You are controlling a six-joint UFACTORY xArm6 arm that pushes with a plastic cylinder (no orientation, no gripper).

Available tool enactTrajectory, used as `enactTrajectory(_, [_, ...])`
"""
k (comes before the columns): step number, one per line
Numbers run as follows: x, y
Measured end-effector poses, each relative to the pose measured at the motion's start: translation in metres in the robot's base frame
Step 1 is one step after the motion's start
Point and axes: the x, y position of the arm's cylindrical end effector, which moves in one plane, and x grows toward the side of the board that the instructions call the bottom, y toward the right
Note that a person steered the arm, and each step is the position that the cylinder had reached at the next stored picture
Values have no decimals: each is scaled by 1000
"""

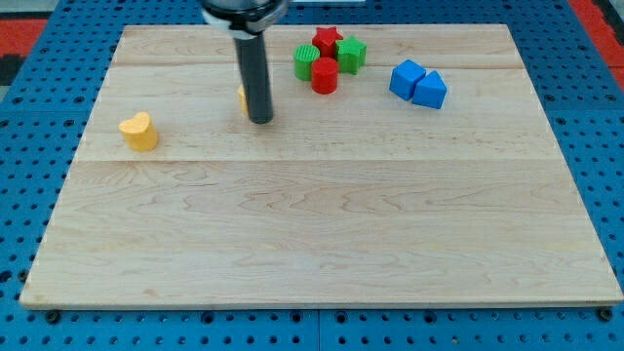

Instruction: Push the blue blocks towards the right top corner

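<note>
Two blue blocks lie touching at the view's upper right: a blue cube [407, 78] and, just right of it, a blue triangular block [430, 90]. My tip [260, 120] rests on the wooden board [312, 224] at the upper middle-left, well to the left of the blue blocks. A yellow block [242, 97] is mostly hidden behind the rod, touching or very close to it.
A cluster sits near the top middle: a red star [327, 40], a green block [351, 55], a green cylinder [306, 64] and a red cylinder [325, 76]. A yellow heart-shaped block [139, 131] lies at the left. Blue pegboard surrounds the board.
</note>
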Motion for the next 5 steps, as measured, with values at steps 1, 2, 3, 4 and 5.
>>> enactTrajectory(1, [12, 66])
enactTrajectory(2, [-24, 146])
enactTrajectory(3, [-43, 219])
enactTrajectory(4, [-26, 213])
enactTrajectory(5, [-19, 268])
